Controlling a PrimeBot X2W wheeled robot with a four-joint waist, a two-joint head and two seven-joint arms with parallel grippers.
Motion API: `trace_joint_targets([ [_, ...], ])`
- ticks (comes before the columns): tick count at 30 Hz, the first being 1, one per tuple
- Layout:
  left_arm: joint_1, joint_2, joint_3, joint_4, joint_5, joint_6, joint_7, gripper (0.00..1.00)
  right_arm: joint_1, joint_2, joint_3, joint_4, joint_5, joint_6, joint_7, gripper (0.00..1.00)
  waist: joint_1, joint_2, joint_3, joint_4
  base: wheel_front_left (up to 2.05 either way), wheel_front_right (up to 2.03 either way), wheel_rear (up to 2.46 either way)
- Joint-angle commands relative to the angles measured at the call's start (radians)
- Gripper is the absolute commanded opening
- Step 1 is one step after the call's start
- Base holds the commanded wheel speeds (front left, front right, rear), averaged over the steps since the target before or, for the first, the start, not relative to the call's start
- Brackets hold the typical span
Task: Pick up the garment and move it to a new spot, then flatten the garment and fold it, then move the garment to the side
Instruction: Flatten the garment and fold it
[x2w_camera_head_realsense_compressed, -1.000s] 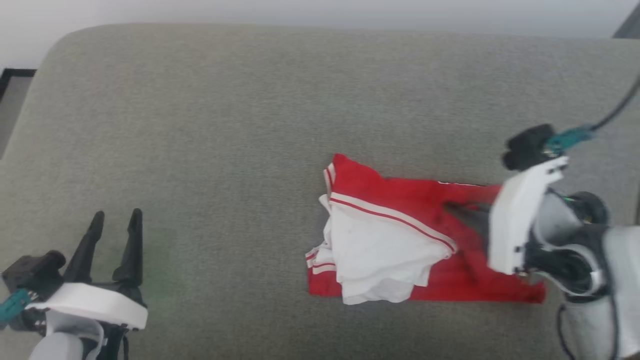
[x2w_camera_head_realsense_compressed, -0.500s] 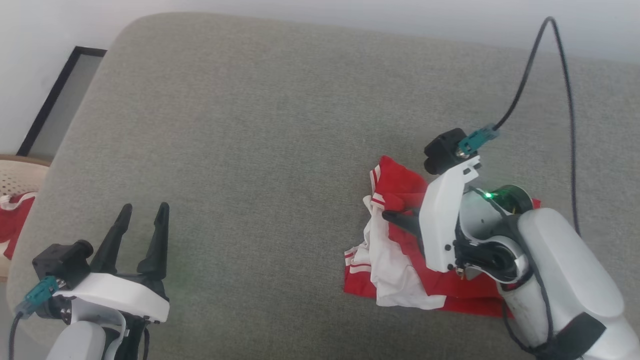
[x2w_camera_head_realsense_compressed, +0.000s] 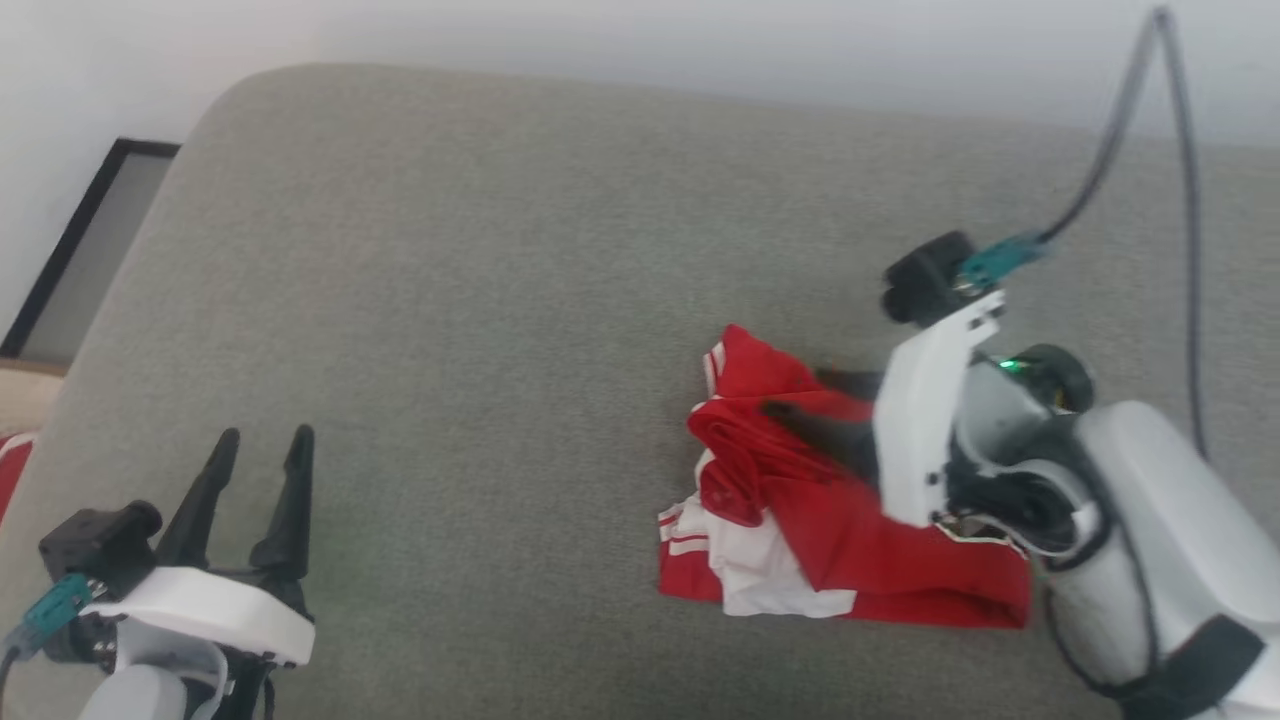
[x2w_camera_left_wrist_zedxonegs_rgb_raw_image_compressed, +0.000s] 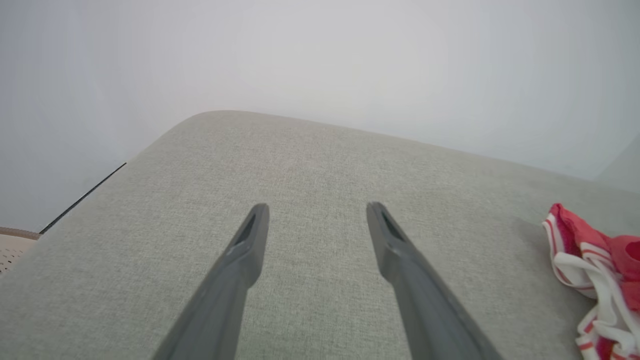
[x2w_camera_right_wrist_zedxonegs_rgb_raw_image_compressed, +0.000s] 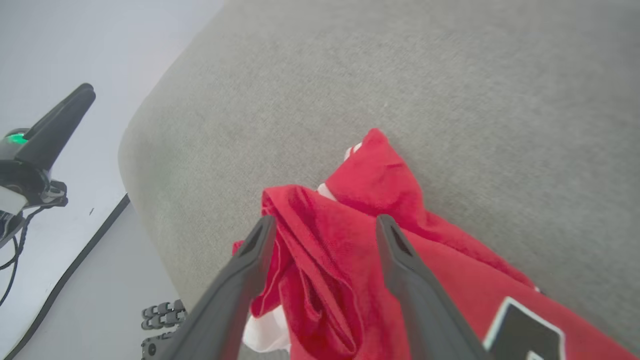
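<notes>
Red shirt (x2w_camera_head_realsense_compressed: 900, 560) lay bunched just under the right gripper (x2w_camera_right_wrist_zedxonegs_rgb_raw_image_compressed: 320, 222), its fingers spread and released, left gripper (x2w_camera_head_realsense_compressed: 265, 435) likewise unclenched, empty, over grey cushion (x2w_camera_head_realsense_compressed: 500, 300), shirt well to its right.

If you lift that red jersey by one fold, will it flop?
Probably flops: the red jersey lies in soft, bunched folds on the grey cushion. It looks thin and light, so a push would likely wrinkle it, not slide it.

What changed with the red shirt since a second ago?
The right hand pulled a red flap of the garment leftward over its white sleeve, then opened and let go. The left hand stayed open, off to the side above the couch.
</notes>
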Motion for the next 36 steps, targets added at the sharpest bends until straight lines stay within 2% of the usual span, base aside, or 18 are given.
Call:
trace_joint_targets([
  [1, 0.011, 0.002, 0.005, -0.004, -0.008, -0.003, -0.004, 1.0, 0.019, -0.012, -0.017, -0.011, 0.007, 0.0, -0.013, 1.0, 0.0, 0.0, -0.013, -0.022, 0.0, 0.0, 0.0],
  [9, 0.047, 0.023, 0.026, -0.022, -0.002, -0.003, -0.004, 1.0, 0.097, -0.089, -0.158, -0.075, -0.019, 0.0, -0.11, 1.0, 0.0, 0.0, -0.044, -0.112, 0.0, 0.0, 0.0],
  [16, 0.075, 0.032, 0.043, -0.022, 0.019, -0.003, -0.004, 1.0, 0.19, -0.128, -0.26, -0.103, -0.059, 0.0, -0.306, 1.0, 0.0, 0.0, -0.075, -0.183, 0.0, 0.0, 0.0],
  [22, 0.111, 0.028, 0.073, -0.021, 0.027, -0.003, -0.004, 1.0, 0.272, -0.157, -0.291, -0.073, -0.087, 0.0, -0.481, 1.0, 0.0, 0.0, -0.108, -0.232, 0.0, 0.0, 0.0],
  [29, 0.147, 0.026, 0.094, -0.033, 0.045, -0.003, -0.004, 1.0, 0.339, -0.21, -0.277, -0.008, -0.136, 0.0, -0.705, 1.0, 0.0, 0.0, -0.145, -0.255, 0.0, 0.0, 0.0],
  [36, 0.176, 0.01, 0.13, -0.05, 0.08, -0.003, -0.004, 1.0, 0.399, -0.223, -0.286, 0.075, -0.143, 0.0, -0.84, 1.0, 0.0, 0.0, -0.184, -0.253, 0.0, 0.0, 0.0],
])
